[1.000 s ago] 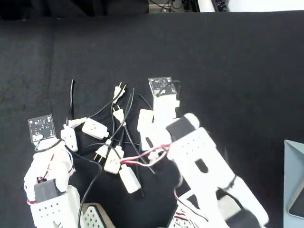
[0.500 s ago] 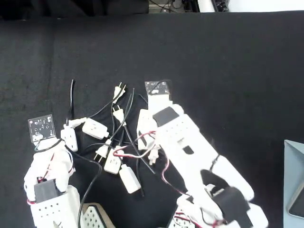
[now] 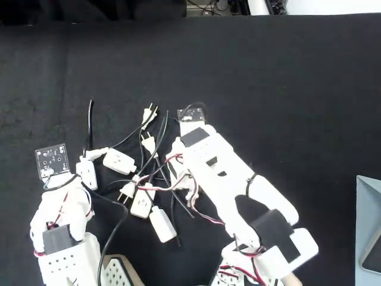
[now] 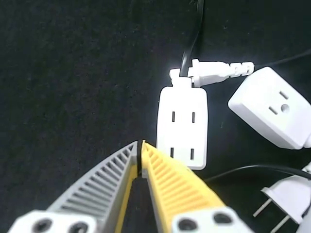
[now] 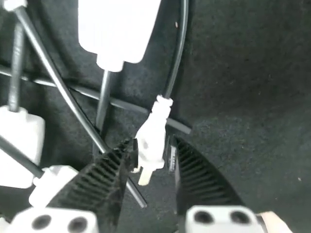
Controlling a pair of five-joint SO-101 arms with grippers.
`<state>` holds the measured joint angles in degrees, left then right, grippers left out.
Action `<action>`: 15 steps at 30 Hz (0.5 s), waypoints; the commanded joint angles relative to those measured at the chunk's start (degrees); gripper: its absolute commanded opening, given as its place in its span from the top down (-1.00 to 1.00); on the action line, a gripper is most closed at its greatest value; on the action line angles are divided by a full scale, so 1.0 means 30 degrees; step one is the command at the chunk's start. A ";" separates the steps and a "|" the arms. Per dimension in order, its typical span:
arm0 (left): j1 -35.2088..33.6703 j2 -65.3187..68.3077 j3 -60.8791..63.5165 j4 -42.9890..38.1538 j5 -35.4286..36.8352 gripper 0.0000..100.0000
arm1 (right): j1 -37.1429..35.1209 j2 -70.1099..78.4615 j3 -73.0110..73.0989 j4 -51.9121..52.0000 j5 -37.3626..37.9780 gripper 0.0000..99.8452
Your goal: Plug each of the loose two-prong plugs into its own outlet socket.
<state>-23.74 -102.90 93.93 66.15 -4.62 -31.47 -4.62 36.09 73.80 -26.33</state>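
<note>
**Robotics lab bench, seen from my remote station.** I work over a table draped in black cloth [image 3: 309,89], with a white printed left arm [image 3: 59,232] and right arm [image 3: 238,190] whose wiring [image 3: 178,186] runs bare along the links. Plugs [image 3: 149,143] and outlet sockets [image 3: 119,161] lie tangled as test pieces. Loose cables [image 3: 205,7] lie beyond the far edge.

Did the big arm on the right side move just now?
Yes. The right arm lowered its gripper toward the table, away from the farthest two-prong plug, which stayed put.
</note>
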 commanded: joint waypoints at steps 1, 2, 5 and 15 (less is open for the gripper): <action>-0.0103 -0.0029 -0.0073 -0.0293 0.0029 0.94 | -0.0205 0.0249 -0.0864 0.0879 -0.0293 0.78; -0.0103 -0.0029 -0.0073 -0.0293 0.0029 0.94 | -0.0205 0.0337 -0.0864 0.0850 -0.0615 0.78; -0.0103 -0.0029 -0.0073 -0.0293 0.0029 0.94 | -0.0205 0.0747 -0.0864 0.0352 -0.1260 0.78; -0.0103 -0.0029 -0.0073 -0.0293 0.0029 0.94 | -0.0234 0.2330 -0.2066 0.0469 -0.1319 0.98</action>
<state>-23.74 -102.90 93.93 66.15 -4.62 -31.65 2.15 33.89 75.03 -29.32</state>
